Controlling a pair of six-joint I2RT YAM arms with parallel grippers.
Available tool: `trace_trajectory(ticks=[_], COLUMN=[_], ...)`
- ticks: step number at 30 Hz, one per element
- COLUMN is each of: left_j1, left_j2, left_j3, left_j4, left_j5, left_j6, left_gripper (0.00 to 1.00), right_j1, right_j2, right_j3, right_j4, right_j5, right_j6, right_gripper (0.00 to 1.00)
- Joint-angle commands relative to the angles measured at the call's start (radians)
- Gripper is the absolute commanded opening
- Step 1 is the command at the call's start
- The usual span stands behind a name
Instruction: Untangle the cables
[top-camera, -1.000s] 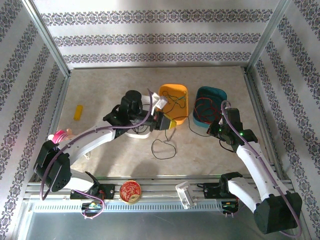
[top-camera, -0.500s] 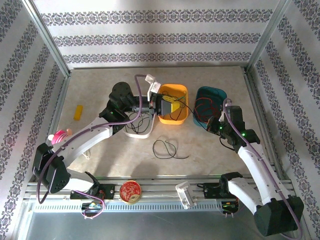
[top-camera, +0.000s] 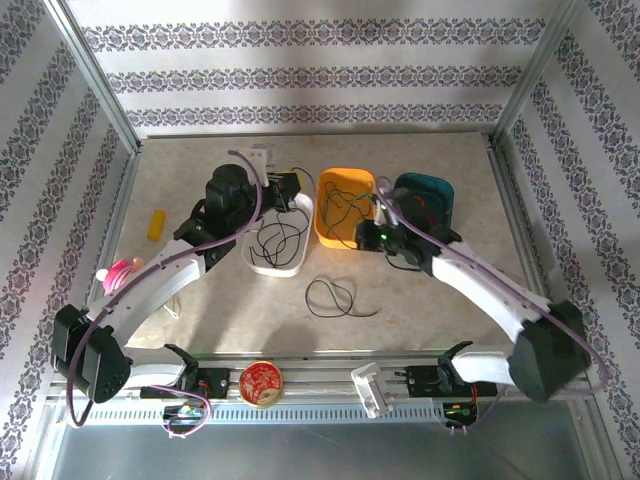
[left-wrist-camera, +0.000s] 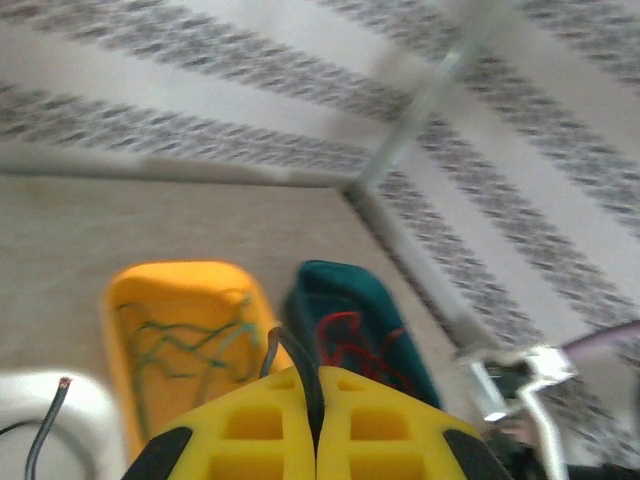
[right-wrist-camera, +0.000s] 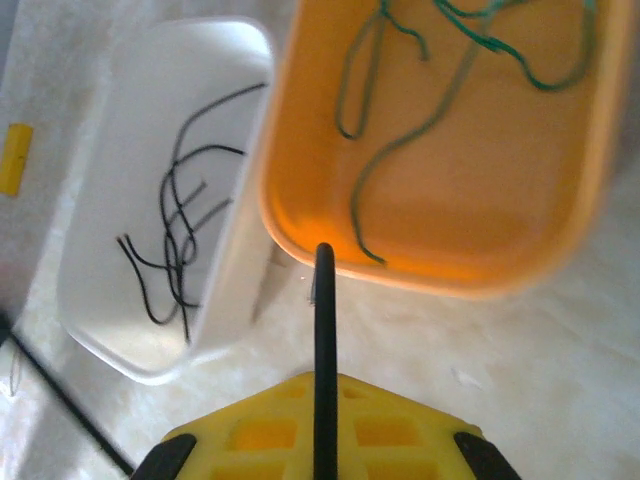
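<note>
The cables (right-wrist-camera: 178, 240) are bendy, cord-thick wires that partly hold their shape. One black loop (top-camera: 332, 298) lies loose on the desk (top-camera: 400, 310) at lower centre; beyond it the rest sit sorted by colour, likely to keep them apart: black in the white tray (top-camera: 275, 271), green in the orange tray (top-camera: 345, 243), red in the teal tray (top-camera: 440, 185). The left claw (left-wrist-camera: 315, 425) and right claw (right-wrist-camera: 323, 425) are clamped tight, each apparently pinching a black strand (right-wrist-camera: 323, 300).

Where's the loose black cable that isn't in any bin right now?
In the top view the loose black cable lies looped on the table, centre, just nearer the arm bases than the white bin and orange bin.
</note>
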Motion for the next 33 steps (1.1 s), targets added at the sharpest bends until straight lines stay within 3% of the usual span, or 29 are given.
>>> trace_trajectory(ticks=[1,5,10,12,14,15,17,21,27,31,33], left_j1=[0.083,0.155,0.162,0.162,0.161,0.162,0.161,0.155,0.14,0.117,0.093], left_j2=[0.052,0.162,0.268,0.279,0.26,0.24,0.173,0.015,-0.161,-0.23,-0.246], left_j3=[-0.046,-0.101,-0.111,-0.109,-0.11,-0.109,-0.111,-0.106,-0.089,-0.14,-0.175], left_j4=[-0.051,-0.01,0.006,0.005,0.0,-0.012,-0.048,-0.118,-0.276,-0.331,-0.342], left_j5=[-0.063,0.045,0.118,0.123,0.096,0.066,-0.019,-0.136,-0.215,-0.209,-0.192], left_j6=[-0.065,-0.134,-0.147,-0.156,-0.159,-0.154,-0.138,-0.083,-0.002,0.022,0.035], left_gripper=[0.0,0.0,0.0,0.18,0.62,0.75,0.87,0.95,0.96,0.97,0.97], right_j1=[0.052,0.118,0.158,0.16,0.16,0.16,0.161,0.169,0.208,0.241,0.248], right_j2=[0.132,0.313,0.472,0.519,0.555,0.567,0.583,0.608,0.676,0.741,0.746], right_j3=[0.147,0.326,0.491,0.537,0.571,0.584,0.598,0.616,0.678,0.752,0.77], right_j4=[0.026,-0.026,-0.091,-0.104,-0.118,-0.123,-0.125,-0.128,-0.161,-0.218,-0.235], right_j5=[0.037,0.042,0.078,0.072,0.07,0.067,0.06,0.048,0.012,-0.053,-0.053], right_j6=[-0.014,-0.032,-0.045,-0.043,-0.041,-0.042,-0.04,-0.049,-0.08,-0.126,-0.145], right_gripper=[0.0,0.0,0.0,0.0,0.0,0.0,0.0,0.0,0.01,0.08,0.19])
